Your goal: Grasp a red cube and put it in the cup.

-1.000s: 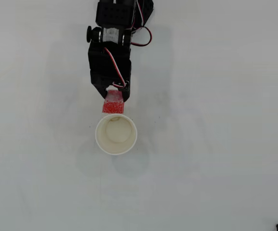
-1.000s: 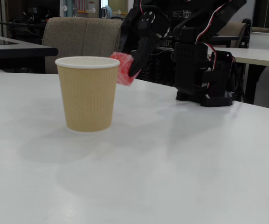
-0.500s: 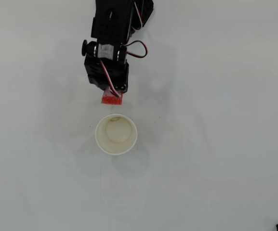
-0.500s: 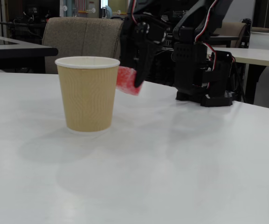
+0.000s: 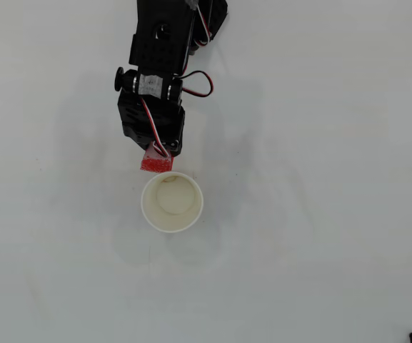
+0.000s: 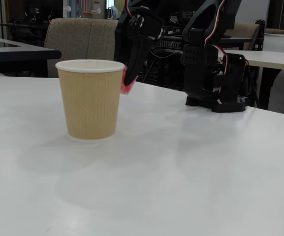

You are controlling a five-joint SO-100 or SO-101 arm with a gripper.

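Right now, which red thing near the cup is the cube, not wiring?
The red cube: the speckled block held in the tool, just outside the cup rim. The red wires are thin loops up the arm.

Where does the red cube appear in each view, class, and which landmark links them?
Overhead view: red cube sits left of centre, held under the gripper, just above the cup rim.
Fixed view: red cube peeks out right of the cup.
Shared landmark: the cup.
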